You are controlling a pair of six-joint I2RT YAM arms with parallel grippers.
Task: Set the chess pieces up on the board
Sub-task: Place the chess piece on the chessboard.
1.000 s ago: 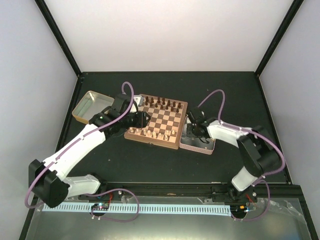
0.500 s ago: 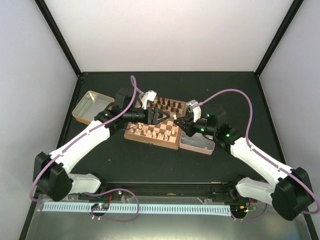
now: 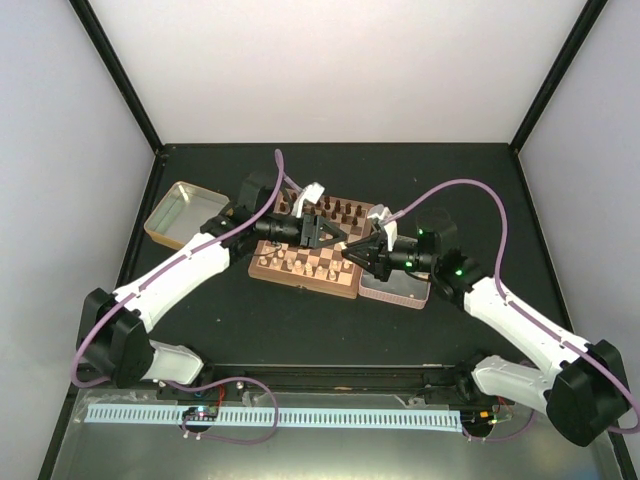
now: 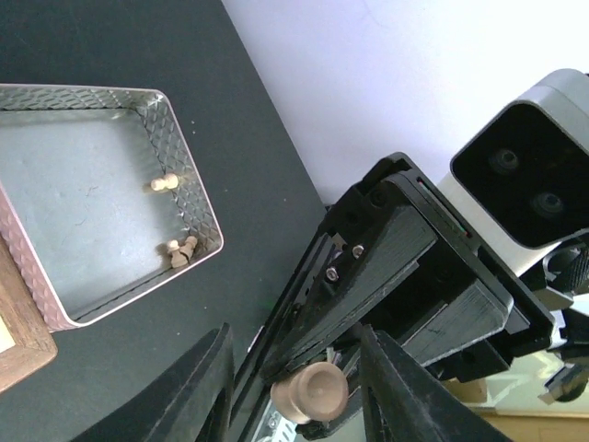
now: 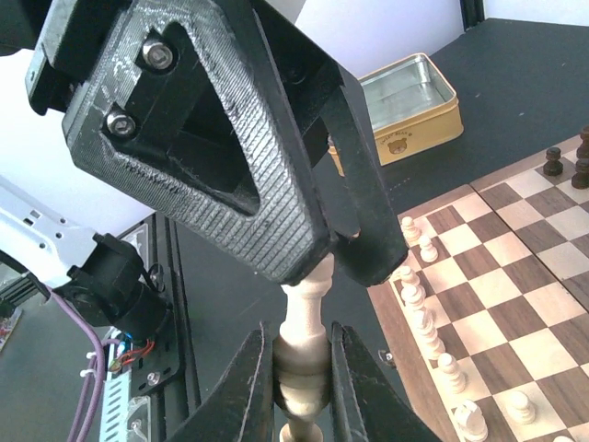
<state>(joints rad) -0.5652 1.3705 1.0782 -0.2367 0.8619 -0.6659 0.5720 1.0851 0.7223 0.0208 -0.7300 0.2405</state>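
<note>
Arm bases sit at 6 o'clock of the top view. Both arms angle inward over the board (image 3: 305, 284).

Pinkish tin (image 3: 400, 292) lies at the board's 4 o'clock corner, just beside the frame and seemingly touching it. The left wrist view shows a few loose tan chessmen (image 4: 180, 250) lying inside, against the tin's wall.

Standing tan chessmen (image 5: 419, 308) fill squares along the board's near rows.

Above the board's 3 o'clock half, the grippers meet tip to tip.
- Right gripper (image 5: 299, 373) is clamped round the middle of a tan chess piece (image 5: 304, 318), held in the air off the board.
- Left gripper (image 4: 293, 359) straddles that piece's free end with its jaws part spread. A sliver of gap shows on either side; actual contact cannot be told.

Farther back, dark chessmen (image 3: 338, 210) line the board's far rows.

Gold tin (image 3: 178, 212) lies off the board's 10 o'clock corner. The left arm covers the space between them.
</note>
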